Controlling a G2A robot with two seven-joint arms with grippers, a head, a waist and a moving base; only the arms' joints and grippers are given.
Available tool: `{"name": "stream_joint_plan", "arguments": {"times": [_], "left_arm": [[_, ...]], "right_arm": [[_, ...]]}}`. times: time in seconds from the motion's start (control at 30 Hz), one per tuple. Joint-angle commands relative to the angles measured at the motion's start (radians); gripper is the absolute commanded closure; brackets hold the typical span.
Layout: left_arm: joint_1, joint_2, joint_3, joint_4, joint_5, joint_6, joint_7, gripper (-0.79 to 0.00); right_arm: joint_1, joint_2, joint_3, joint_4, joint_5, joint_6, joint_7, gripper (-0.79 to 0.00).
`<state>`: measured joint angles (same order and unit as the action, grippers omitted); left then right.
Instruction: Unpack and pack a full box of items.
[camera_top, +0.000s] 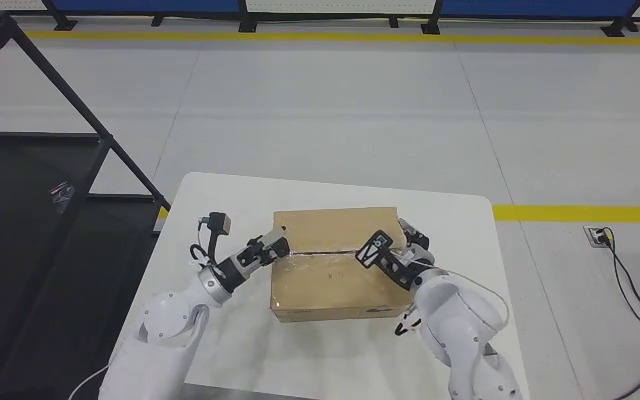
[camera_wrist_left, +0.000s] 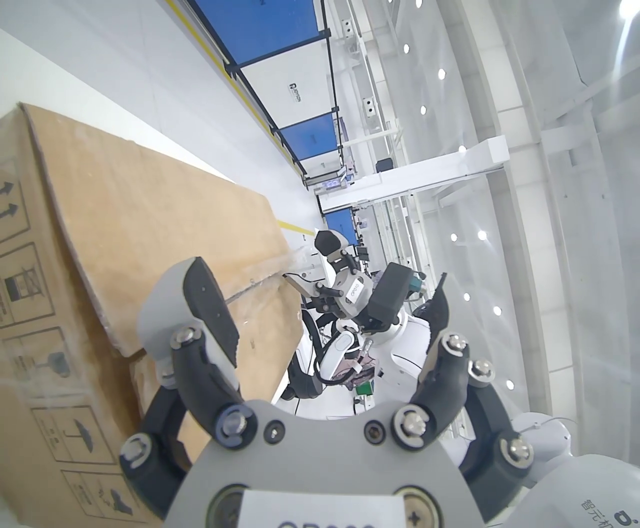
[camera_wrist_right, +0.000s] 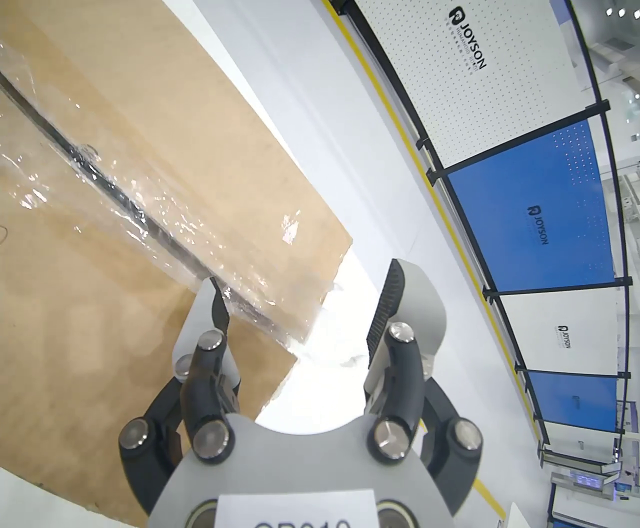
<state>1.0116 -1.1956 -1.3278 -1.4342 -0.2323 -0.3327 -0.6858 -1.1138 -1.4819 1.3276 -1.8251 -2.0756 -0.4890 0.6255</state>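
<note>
Closed brown cardboard box (camera_top: 335, 272) on white desk (camera_top: 230, 200), clear-taped seam (camera_top: 320, 254) running left–right. Open left end effector (camera_wrist_left: 320, 275) at seam's left end, open right end effector (camera_wrist_right: 305, 280) at right end.

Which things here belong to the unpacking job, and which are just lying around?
Job: cardboard box, its taped seam, left claw and right claw, both open.
Lying about: black frame, floor socket, yellow floor line.

top: overhead, looking down on table (camera_top: 240, 200) | left wrist: close at 9 o'clock end of box (camera_wrist_left: 150, 200), facing 3 o'clock | right wrist: close at 3 o'clock end, facing 11 | shared: box seam (camera_wrist_right: 100, 175)
</note>
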Motion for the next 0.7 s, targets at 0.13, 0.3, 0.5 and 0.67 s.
{"name": "stream_joint_plan", "arguments": {"times": [0.13,0.3,0.5,0.67], "left_arm": [[-0.010,-0.001,0.008,0.008,-0.004,-0.002,-0.004,-0.785],[-0.011,0.000,0.009,0.013,-0.002,-0.001,-0.001,-0.785],[-0.007,0.002,0.005,0.009,-0.003,-0.002,0.002,-0.785],[-0.010,0.003,0.007,0.009,-0.002,-0.005,-0.001,-0.785]], "right_arm": [[0.014,0.002,0.027,0.023,0.032,0.023,0.026,-0.628],[0.006,0.003,0.063,0.004,0.136,0.056,-0.022,-0.628],[-0.066,0.007,0.166,-0.104,0.381,0.079,-0.133,-0.690],[-0.089,0.009,0.203,-0.132,0.491,0.134,-0.143,-0.785]]}}
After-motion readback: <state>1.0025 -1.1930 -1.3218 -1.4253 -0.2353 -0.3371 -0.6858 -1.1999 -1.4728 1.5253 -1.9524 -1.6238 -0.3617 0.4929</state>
